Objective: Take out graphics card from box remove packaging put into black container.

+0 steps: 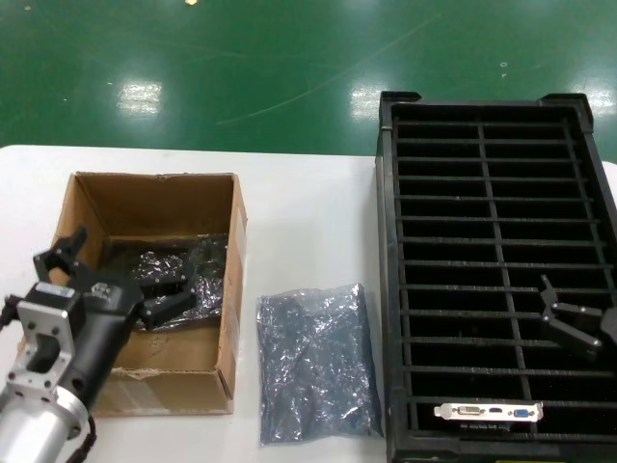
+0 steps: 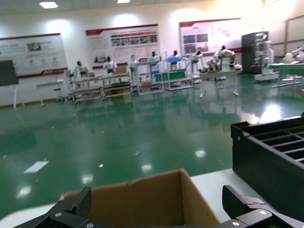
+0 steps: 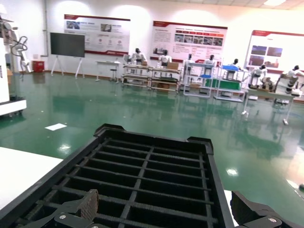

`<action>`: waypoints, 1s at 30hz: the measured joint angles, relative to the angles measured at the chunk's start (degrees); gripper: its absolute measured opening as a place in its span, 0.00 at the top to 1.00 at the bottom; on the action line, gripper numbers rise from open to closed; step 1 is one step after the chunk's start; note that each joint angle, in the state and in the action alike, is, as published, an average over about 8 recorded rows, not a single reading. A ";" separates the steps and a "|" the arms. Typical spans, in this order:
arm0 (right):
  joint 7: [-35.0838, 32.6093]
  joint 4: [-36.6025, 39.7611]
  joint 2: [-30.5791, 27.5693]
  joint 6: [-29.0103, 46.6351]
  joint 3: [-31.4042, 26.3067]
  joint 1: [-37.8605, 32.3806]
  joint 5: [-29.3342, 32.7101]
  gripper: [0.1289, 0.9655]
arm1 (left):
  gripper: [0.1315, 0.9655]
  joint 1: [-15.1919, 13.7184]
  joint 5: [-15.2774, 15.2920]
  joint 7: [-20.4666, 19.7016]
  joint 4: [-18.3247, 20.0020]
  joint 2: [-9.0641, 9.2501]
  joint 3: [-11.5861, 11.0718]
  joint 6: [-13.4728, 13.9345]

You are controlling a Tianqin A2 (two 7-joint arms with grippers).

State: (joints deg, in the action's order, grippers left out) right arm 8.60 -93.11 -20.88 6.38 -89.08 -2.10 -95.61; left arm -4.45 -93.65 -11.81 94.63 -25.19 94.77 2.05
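Nearest me, my left arm fills the lower corner of the head view; left hand (image 1: 162, 292) sits over the open box (image 1: 85, 207), fingers spread wide, holding nothing. I judge it is poised there because more dark crinkly bagged bundles (image 1: 198, 260) lie on the box floor, just under the fingertips.

Graphics card (image 1: 488, 412): already standing in the nearest slot of the black container (image 1: 386, 289), silver bracket up, blue and white ports showing. Upright in the dividers is how the crate wants it, I reckon.

Packaging (image 1: 316, 362): the empty grey-blue bag lies flat on the desk (image 1: 308, 212) between box and container, touching neither that I can tell. Out of both arms' way there.

Right hand (image 1: 576, 323) hovers over the container's near rows, above and apart from the card, fingers wide, empty. Looks like a release just made.

Obstacles: box walls hem my left hand's reach; the bag lies on the crossing path toward the container. Green floor and distant workstations (image 2: 156, 76) beyond, no concern.
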 joint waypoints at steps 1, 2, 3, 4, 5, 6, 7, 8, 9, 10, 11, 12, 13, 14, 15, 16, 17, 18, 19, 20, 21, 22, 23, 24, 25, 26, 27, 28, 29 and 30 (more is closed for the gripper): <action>-0.58 0.10 0.25 -0.43 -0.18 0.14 -0.51 0.00 | 0.00 0.30 -0.64 0.80 -0.20 0.54 -0.21 -0.14; -1.16 0.20 0.50 -0.87 -0.35 0.29 -1.02 0.00 | 0.00 0.60 -1.28 1.60 -0.40 1.09 -0.42 -0.28; -1.72 0.29 0.74 -1.28 -0.52 0.42 -1.51 0.00 | 0.00 0.90 -1.90 2.37 -0.59 1.61 -0.62 -0.41; -2.29 0.38 0.98 -1.70 -0.69 0.56 -2.00 0.00 | 0.00 1.19 -2.52 3.14 -0.79 2.13 -0.83 -0.54; -2.87 0.48 1.23 -2.13 -0.86 0.70 -2.51 0.00 | 0.00 1.48 -3.16 3.94 -0.98 2.66 -1.03 -0.68; -3.43 0.57 1.47 -2.55 -1.03 0.84 -3.00 0.00 | 0.00 1.77 -3.78 4.71 -1.17 3.18 -1.23 -0.82; -4.01 0.67 1.72 -2.98 -1.21 0.98 -3.51 0.00 | 0.00 2.07 -4.42 5.51 -1.37 3.72 -1.44 -0.96; -4.56 0.76 1.96 -3.39 -1.37 1.12 -4.00 0.00 | 0.00 2.37 -5.03 6.27 -1.57 4.25 -1.65 -1.09; -5.09 0.85 2.18 -3.78 -1.53 1.25 -4.45 0.00 | 0.00 2.64 -5.61 6.99 -1.75 4.75 -1.83 -1.21; -5.58 0.93 2.39 -4.14 -1.68 1.37 -4.88 0.00 | 0.00 2.89 -6.15 7.66 -1.92 5.20 -2.01 -1.33; -6.01 1.00 2.58 -4.46 -1.81 1.47 -5.25 0.00 | 0.00 3.11 -6.62 8.25 -2.07 5.60 -2.16 -1.43; -6.35 1.06 2.73 -4.71 -1.91 1.56 -5.55 0.00 | 0.00 3.29 -7.00 8.73 -2.19 5.92 -2.29 -1.51; -6.64 1.11 2.85 -4.93 -2.00 1.63 -5.80 0.00 | 0.00 3.44 -7.31 9.12 -2.28 6.19 -2.39 -1.58; -6.86 1.15 2.94 -5.09 -2.07 1.68 -6.00 0.00 | 0.00 3.56 -7.56 9.43 -2.36 6.39 -2.47 -1.63; -7.00 1.17 3.00 -5.19 -2.11 1.71 -6.11 0.00 | 0.00 3.63 -7.71 9.62 -2.41 6.52 -2.52 -1.67; -7.08 1.18 3.03 -5.25 -2.13 1.73 -6.18 0.00 | 0.00 3.66 -7.79 9.72 -2.43 6.58 -2.54 -1.69; -7.12 1.19 3.05 -5.28 -2.14 1.74 -6.22 0.00 | 0.00 3.68 -7.84 9.78 -2.44 6.61 -2.56 -1.70; -7.14 1.19 3.06 -5.29 -2.15 1.74 -6.23 0.00 | 0.00 3.69 -7.86 9.80 -2.45 6.63 -2.57 -1.70; -7.15 1.19 3.06 -5.30 -2.15 1.75 -6.24 0.00 | 0.00 3.69 -7.87 9.81 -2.45 6.64 -2.57 -1.70; -7.15 1.19 3.07 -5.31 -2.15 1.75 -6.25 0.00 | 0.00 3.70 -7.87 9.82 -2.45 6.64 -2.57 -1.70; -7.15 1.19 3.07 -5.31 -2.15 1.75 -6.25 0.00 | 0.00 3.70 -7.88 9.82 -2.46 6.65 -2.57 -1.70; -7.15 1.19 3.07 -5.31 -2.16 1.75 -6.25 0.00 | 0.00 3.70 -7.88 9.82 -2.46 6.65 -2.57 -1.71; -7.15 1.19 3.07 -5.31 -2.16 1.75 -6.25 0.00 | 0.00 3.70 -7.88 9.83 -2.46 6.65 -2.57 -1.71; -7.15 1.19 3.07 -5.31 -2.16 1.75 -6.25 0.00 | 0.00 3.70 -7.88 9.83 -2.46 6.65 -2.57 -1.71; -7.15 1.19 3.07 -5.31 -2.16 1.75 -6.25 0.00 | 0.00 3.70 -7.88 9.83 -2.46 6.65 -2.57 -1.71; -7.15 1.19 3.07 -5.31 -2.16 1.75 -6.25 0.00 | 0.00 3.70 -7.88 9.83 -2.46 6.65 -2.57 -1.71; -7.15 1.19 3.07 -5.31 -2.16 1.75 -6.25 0.00 | 0.00 3.70 -7.88 9.83 -2.46 6.65 -2.57 -1.70; -7.15 1.19 3.07 -5.31 -2.16 1.75 -6.25 0.00 | 0.00 3.70 -7.88 9.83 -2.46 6.65 -2.57 -1.70; -7.16 1.19 3.07 -5.31 -2.16 1.75 -6.25 0.00 | 0.00 3.70 -7.88 9.83 -2.46 6.65 -2.57 -1.70; -7.16 1.19 3.07 -5.31 -2.16 1.75 -6.25 0.00 | 0.00 3.70 -7.88 9.83 -2.46 6.65 -2.57 -1.70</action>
State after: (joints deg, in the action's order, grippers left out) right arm 1.44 -91.91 -17.81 1.07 -91.24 -0.36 -101.87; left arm -0.75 -101.53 -1.99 92.17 -18.54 92.20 0.35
